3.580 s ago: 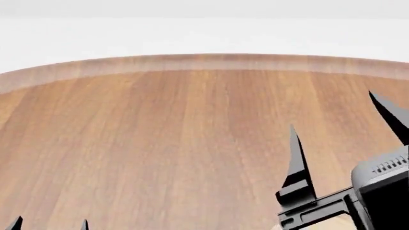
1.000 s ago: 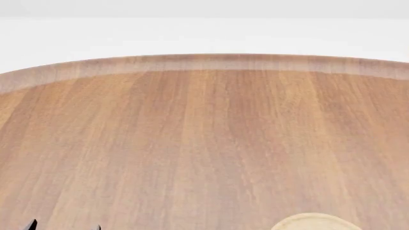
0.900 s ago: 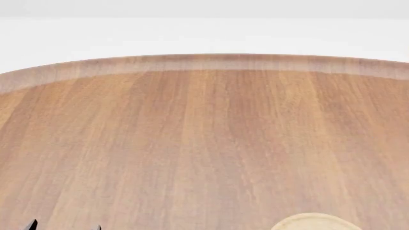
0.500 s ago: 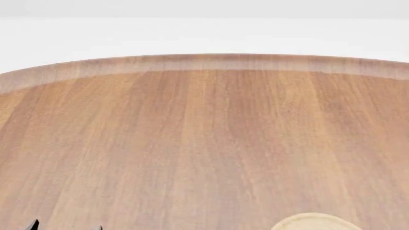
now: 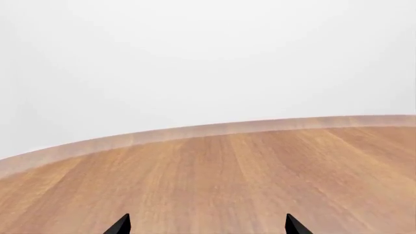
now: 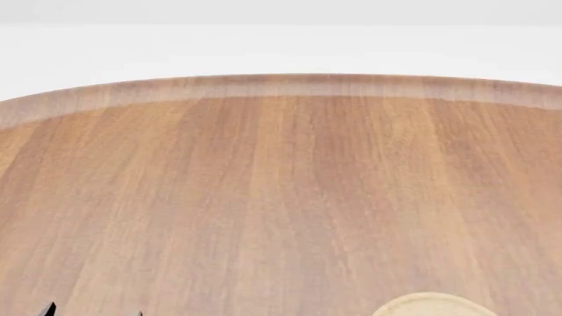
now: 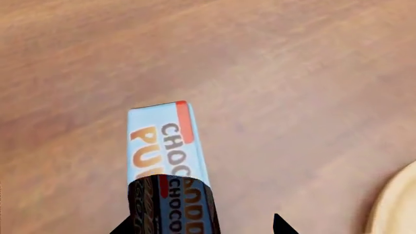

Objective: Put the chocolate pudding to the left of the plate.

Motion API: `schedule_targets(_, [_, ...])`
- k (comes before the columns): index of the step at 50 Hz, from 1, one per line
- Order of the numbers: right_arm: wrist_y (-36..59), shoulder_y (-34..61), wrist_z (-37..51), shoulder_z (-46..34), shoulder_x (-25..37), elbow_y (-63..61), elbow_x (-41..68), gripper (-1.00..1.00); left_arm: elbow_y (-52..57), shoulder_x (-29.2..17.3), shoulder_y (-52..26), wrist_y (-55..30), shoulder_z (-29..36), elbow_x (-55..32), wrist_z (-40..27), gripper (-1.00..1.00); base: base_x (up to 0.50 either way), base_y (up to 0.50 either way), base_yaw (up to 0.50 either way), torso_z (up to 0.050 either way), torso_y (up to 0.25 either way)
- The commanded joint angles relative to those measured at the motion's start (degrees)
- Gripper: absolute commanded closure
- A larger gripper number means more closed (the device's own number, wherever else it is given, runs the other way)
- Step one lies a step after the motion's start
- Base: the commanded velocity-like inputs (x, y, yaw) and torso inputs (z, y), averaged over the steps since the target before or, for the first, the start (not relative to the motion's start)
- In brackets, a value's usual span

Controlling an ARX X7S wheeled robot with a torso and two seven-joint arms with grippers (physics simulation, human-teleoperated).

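The chocolate pudding (image 7: pixel 165 146) shows only in the right wrist view: a carton with a light blue and red top and a dark brown side, standing on the wooden table. My right gripper (image 7: pixel 202 225) is open, with its jaws on either side of the carton. One fingertip (image 7: pixel 123 227) sits right beside the carton and the other (image 7: pixel 283 224) stands apart from it. The plate (image 7: pixel 398 204) is a pale wood rim at that view's edge, and a sliver of it shows in the head view (image 6: pixel 435 305). My left gripper (image 5: pixel 209 225) is open and empty; its tips show in the head view (image 6: pixel 92 311).
The round wooden table (image 6: pixel 281 197) fills the head view, with its far rim (image 6: pixel 281 85) against a white background. The left wrist view shows bare tabletop (image 5: pixel 227 180) up to that far edge. The right gripper is out of the head view.
Since 3.6 s ago the right gripper has left the head view and uncovered the plate's edge. The left fingertips have shifted slightly right. Nothing has moved over the last second.
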Motion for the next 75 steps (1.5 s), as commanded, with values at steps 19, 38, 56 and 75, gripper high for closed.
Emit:
schedule_targets(19, [0.0, 1.7, -0.7, -0.4, -2.1, 3.0, 1.1, 1.00, -1.1, -0.3, -0.6, 0.6, 0.5, -0.2, -0.3, -1.00, 0.00, 0.00, 0.00, 0.000, 0.000])
schedule_targets(38, [10.5, 10.6, 1.2, 1.7, 1.5, -6.9, 1.1, 1.00, -1.0, -0.6, -0.6, 0.4, 1.1, -0.3, -0.6, -1.00, 0.00, 0.00, 0.00, 0.000, 0.000])
schedule_targets(56, [11.2, 16.5, -0.9, 0.5, -0.4, -4.9, 0.2, 1.00, -0.6, -0.9, -0.6, 0.4, 1.4, -0.4, -0.8, -1.00, 0.00, 0.00, 0.00, 0.000, 0.000])
schedule_targets(75, [8.7, 21.5, -2.3, -1.0, -4.5, 2.6, -1.4, 1.00, -0.9, -1.1, -0.8, 0.5, 2.0, -0.4, -0.9, -1.00, 0.00, 0.00, 0.00, 0.000, 0.000])
